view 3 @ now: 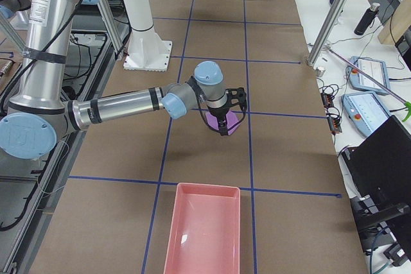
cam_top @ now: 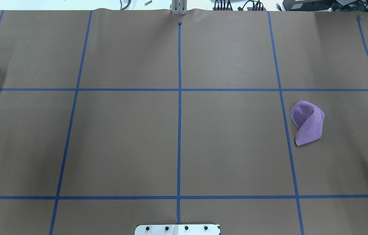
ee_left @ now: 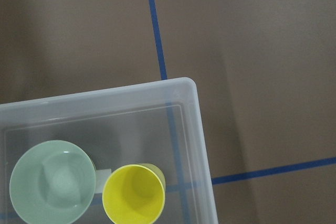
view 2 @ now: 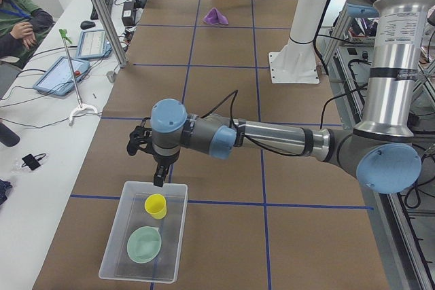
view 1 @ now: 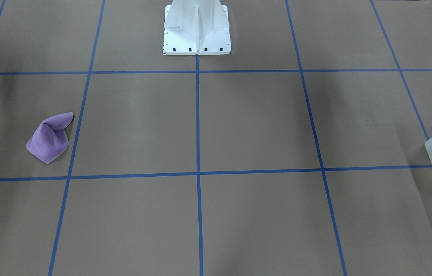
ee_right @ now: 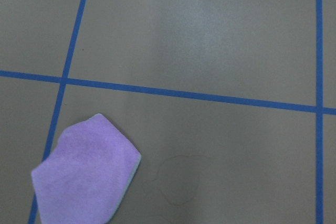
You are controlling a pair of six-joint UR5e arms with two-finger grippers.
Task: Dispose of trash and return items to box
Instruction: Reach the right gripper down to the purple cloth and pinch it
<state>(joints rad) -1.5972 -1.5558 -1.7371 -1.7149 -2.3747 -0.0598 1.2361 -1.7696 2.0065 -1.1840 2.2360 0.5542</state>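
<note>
Exterior left: left fingers over the box's far rim, cup and bowl inside; right fingers beyond purple cloth on open counter; their opening I cannot tell.

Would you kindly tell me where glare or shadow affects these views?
Right wrist view: a pale sheen streaks the table paper, clear of the purple cloth. Overhead view: soft dark bands of shadow near both side edges. Left wrist view: sharp, blue tape showing through the box floor.
</note>
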